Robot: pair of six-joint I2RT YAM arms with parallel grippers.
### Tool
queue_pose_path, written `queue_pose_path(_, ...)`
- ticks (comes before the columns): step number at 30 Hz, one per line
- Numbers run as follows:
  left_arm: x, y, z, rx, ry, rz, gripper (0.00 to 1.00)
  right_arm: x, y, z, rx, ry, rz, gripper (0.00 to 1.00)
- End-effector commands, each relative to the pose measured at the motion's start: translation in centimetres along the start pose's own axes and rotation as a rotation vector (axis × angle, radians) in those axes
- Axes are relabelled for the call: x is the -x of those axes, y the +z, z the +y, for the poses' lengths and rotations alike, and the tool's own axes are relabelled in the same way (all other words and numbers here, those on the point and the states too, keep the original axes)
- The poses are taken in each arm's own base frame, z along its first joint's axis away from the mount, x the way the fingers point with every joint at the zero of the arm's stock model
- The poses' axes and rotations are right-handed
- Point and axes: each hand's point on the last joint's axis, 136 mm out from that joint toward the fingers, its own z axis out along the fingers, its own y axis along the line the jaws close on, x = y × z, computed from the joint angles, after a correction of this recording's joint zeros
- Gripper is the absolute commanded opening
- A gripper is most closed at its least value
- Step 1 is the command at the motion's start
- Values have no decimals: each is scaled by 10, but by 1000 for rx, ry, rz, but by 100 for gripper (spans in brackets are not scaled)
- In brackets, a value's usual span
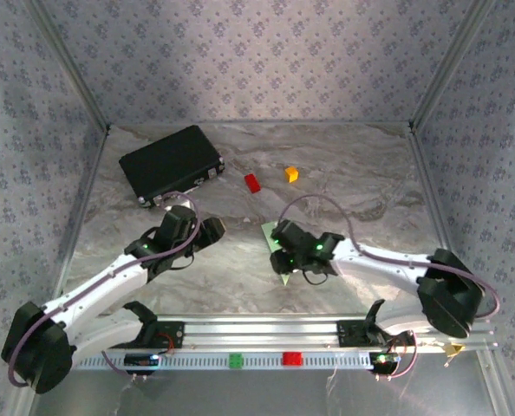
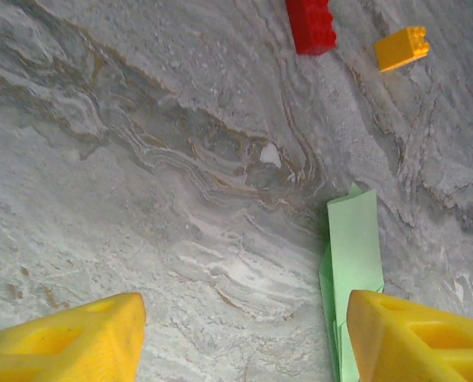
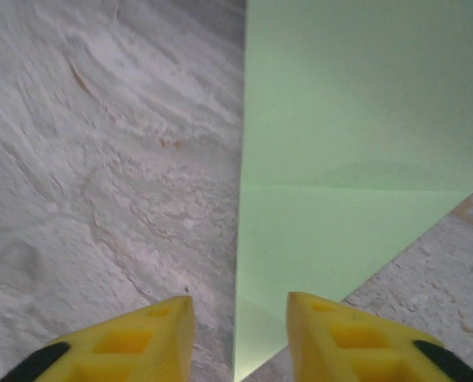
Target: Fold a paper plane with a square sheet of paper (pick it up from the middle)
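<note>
The paper plane point(image 3: 356, 159), a pale green folded sheet with a straight long edge and a slanted end, lies flat on the marble table. From above it point(image 1: 271, 231) sticks out beyond my right gripper point(image 1: 285, 253), with its point toward the near edge. My right gripper point(image 3: 240, 318) hovers over the plane's long edge, its yellow jaws parted, with that edge running between them. My left gripper point(image 2: 244, 342) is open to the left of the plane point(image 2: 354, 239). Its right fingertip point(image 2: 412, 334) hangs over the paper's side, and bare table lies between the jaws.
A black case point(image 1: 171, 163) lies at the back left. A red block point(image 1: 252, 182) and an orange block point(image 1: 291, 174) sit behind the paper, and the left wrist view also catches the red block point(image 2: 310, 24) and the orange block point(image 2: 401, 48). A green block point(image 1: 236, 360) and another red block point(image 1: 292, 358) rest on the front rail.
</note>
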Motion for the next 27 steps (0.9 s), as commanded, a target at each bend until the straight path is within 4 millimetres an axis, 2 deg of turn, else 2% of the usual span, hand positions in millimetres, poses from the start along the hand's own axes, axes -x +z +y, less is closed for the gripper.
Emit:
queue_pose_path(1,-5,8,-13,-52,-4,41,64,4,0,7,213,142,-22,28)
queue_pose_path(5,-18,20,-23,-80,12,94,57,6,2,-3,321,255,-19,14)
queue_pose_path(9,-31,31,-34,-88,40,140,51,7,11,-5,373,302,7,8)
queue_pose_path(14,-37,37,-43,-91,63,166,46,7,25,0,404,339,55,7)
queue_pose_path(22,-39,37,-40,-77,69,173,42,-8,54,-19,290,483,138,6)
queue_pose_path(25,-40,37,-38,-73,65,174,40,-13,60,-26,257,586,142,6)
queue_pose_path(27,-40,38,-37,-71,62,172,39,-17,65,-31,244,717,124,5)
